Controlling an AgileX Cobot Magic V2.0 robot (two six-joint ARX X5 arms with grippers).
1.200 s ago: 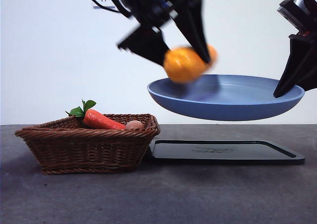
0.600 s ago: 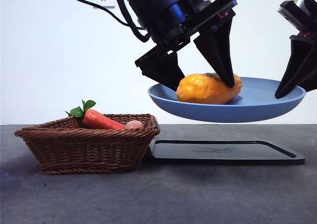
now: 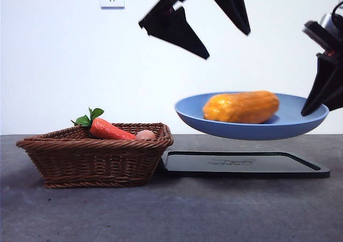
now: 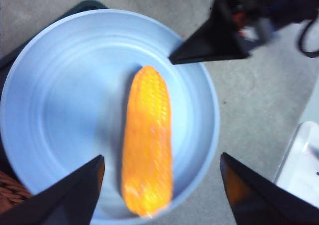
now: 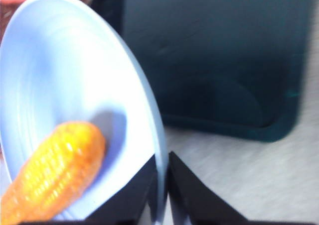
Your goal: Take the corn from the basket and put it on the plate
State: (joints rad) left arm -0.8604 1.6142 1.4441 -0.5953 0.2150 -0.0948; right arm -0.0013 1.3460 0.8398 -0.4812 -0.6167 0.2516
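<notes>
Round blue plate [image 3: 252,125] held above flat black tray [image 3: 244,164]; gap left between them. Rim blocked at one side by right gripper [image 3: 316,105]. Space above yellow-orange corn cob [image 3: 241,107] bounded by open left gripper [image 3: 228,41].

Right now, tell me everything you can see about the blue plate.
The plate is round, shallow and smooth, pale blue with faint rings inside and a raised rim. It hangs level in the air above the black tray, not touching it. The right gripper has its fingers shut on the rim at one edge. The corn lies flat inside, across the middle. The left gripper is open above it, touching nothing.
</notes>
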